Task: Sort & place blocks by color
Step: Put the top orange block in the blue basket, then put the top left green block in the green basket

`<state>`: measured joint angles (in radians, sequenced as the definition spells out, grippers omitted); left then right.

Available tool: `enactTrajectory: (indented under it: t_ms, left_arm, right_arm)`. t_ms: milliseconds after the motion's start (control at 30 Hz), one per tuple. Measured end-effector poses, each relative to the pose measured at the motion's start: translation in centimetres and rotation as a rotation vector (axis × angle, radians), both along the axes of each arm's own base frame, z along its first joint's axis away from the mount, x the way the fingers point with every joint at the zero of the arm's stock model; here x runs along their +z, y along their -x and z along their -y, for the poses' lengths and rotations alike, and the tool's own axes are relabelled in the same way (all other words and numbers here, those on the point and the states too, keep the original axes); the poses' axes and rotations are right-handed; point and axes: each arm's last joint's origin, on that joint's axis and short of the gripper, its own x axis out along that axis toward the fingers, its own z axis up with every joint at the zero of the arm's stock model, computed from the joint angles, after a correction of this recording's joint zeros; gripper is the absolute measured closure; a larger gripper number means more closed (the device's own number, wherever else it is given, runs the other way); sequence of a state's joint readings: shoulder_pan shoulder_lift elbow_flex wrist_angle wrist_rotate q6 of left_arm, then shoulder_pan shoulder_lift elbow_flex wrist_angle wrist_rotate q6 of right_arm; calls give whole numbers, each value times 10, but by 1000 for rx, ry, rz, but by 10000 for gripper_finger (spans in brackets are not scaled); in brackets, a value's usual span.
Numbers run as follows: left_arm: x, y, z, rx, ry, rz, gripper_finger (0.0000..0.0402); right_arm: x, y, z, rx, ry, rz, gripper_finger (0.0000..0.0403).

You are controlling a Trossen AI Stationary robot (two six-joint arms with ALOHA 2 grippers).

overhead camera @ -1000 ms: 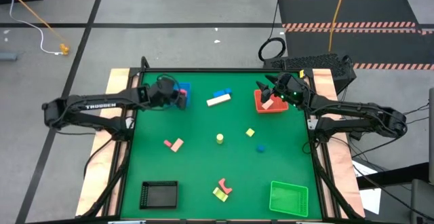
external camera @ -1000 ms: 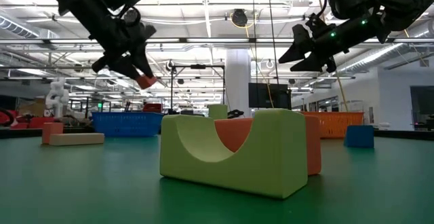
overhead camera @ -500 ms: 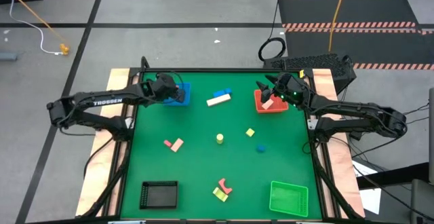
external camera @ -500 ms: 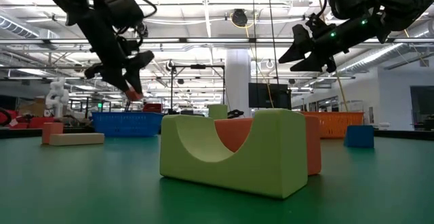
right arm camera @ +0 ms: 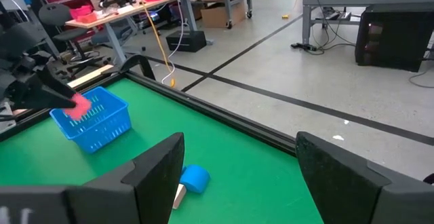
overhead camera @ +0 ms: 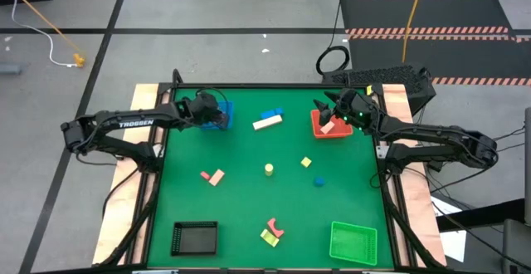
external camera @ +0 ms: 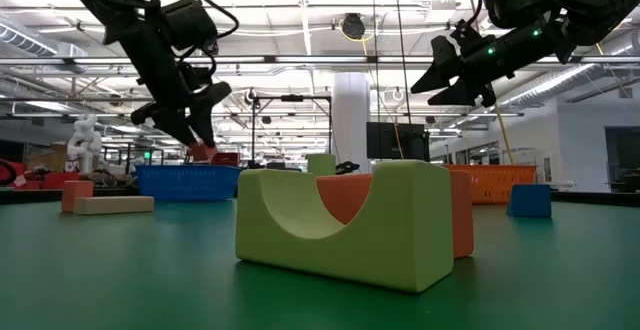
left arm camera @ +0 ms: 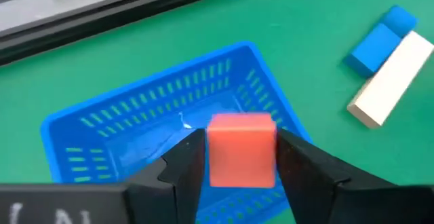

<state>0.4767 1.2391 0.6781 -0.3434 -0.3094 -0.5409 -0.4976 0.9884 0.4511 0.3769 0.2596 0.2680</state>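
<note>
My left gripper (left arm camera: 241, 137) hangs over the blue tray (left arm camera: 102, 142) at the table's far left, shut on a pink-red cube (left arm camera: 241, 149). In the low view the cube (external camera: 203, 152) shows at the fingertips, just above the tray (external camera: 188, 181). My right gripper (overhead camera: 323, 112) waits open above the red tray (overhead camera: 332, 129) at the far right, with nothing between its fingers. A blue block (overhead camera: 271, 114) and a cream bar (overhead camera: 267, 123) lie between the two trays. My left gripper pinches the pink-red cube by two opposite side faces (left arm camera: 211, 153) between its two fingers. The fingers slant down from the table's left side. The cube is lifted clear, level, over the inside of the blue tray.
On the green mat lie pink pieces (overhead camera: 213, 176), a yellow cylinder (overhead camera: 269, 169), a yellow cube (overhead camera: 306, 163), a blue block (overhead camera: 319, 181), and a yellow-green arch with a pink piece (overhead camera: 270, 232). A black tray (overhead camera: 195, 237) and a green tray (overhead camera: 353, 242) stand near the front edge.
My left gripper has sunk toward the blue tray with the pink-red cube, tipping a little more downward; the cube now hangs just above the tray.
</note>
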Motion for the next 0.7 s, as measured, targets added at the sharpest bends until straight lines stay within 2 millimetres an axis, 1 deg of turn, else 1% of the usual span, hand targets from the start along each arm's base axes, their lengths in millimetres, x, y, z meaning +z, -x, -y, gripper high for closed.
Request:
enactTrajectory:
  t_ms: [167,267,400,533,700]
  left_arm:
    - [0,3,-2,57,-6,2,176]
    - [0,3,-2,58,-6,3,150]
    - [1,1,-2,88,7,41,122]
    - [2,-1,-1,89,6,69,103]
    - [10,-14,6,7,-39,163,94]
  right_arm:
    - [0,0,0,0,0,0,131]
    - [0,0,0,0,0,0,131]
    - [0,0,0,0,0,0,131]
    - [0,0,0,0,0,0,131]
    - [0,0,0,0,0,0,131]
